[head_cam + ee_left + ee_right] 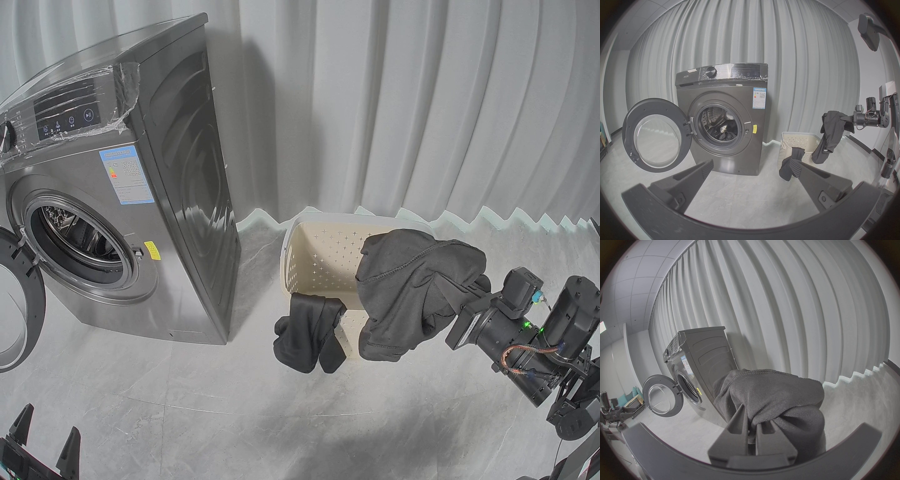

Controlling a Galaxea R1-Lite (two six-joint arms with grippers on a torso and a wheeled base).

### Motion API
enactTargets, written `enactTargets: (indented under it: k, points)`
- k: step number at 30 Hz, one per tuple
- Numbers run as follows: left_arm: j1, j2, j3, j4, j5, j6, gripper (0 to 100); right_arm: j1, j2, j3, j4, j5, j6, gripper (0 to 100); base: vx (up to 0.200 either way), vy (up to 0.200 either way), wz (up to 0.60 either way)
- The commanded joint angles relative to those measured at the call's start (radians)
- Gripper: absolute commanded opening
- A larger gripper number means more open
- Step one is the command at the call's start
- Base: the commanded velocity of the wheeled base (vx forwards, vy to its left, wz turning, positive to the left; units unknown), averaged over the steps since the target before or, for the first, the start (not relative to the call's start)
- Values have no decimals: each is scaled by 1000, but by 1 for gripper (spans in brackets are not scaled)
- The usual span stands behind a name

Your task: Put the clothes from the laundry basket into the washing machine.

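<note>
- Slippage worried me most: my right hand [751,422] was pressed together on one bunched fold of the dark garment [406,287], and the rest hung loose above the laundry basket [319,256]. A bite that thin could have let go on the swing over to the washing machine [156,187].
- The hanging tail could have snagged the basket's rim or dragged along the floor [187,387] if I carried it low.
- The round door [656,134] stood swung wide open, so a loose sleeve might have caught on it short of the drum [720,126].
- A second dark garment [309,334] lay draped over the basket's front rim with its end on the floor (my likely next pick). A bump to the basket could have pulled it off altogether.
- My left hand [49,425] was held well above the floor, fingers spread, holding nothing.
- The held garment looked a soft, matte knit with a stitched hem, limp and quick to fold.
- The basket was cream plastic with rounded corners and walls pierced by small star-shaped holes.
- The machine was brushed grey metal with clear film over its panel, and dark clothing [725,134] lay inside the steel drum.
- The floor was pale, smooth and veined, and the curtain [406,94] behind hung in white pleats.
</note>
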Motion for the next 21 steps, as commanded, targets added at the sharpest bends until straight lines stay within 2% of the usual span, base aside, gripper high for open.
enactTargets:
  k: [1, 21]
  points:
    - [0, -16, 16, 0, 0, -2, 100, 4, 11, -2, -2, 0, 0, 0, 0, 200, 0]
    - [0, -16, 16, 0, 0, -2, 100, 5, 44, 2, -7, 1, 1, 0, 0, 200, 0]
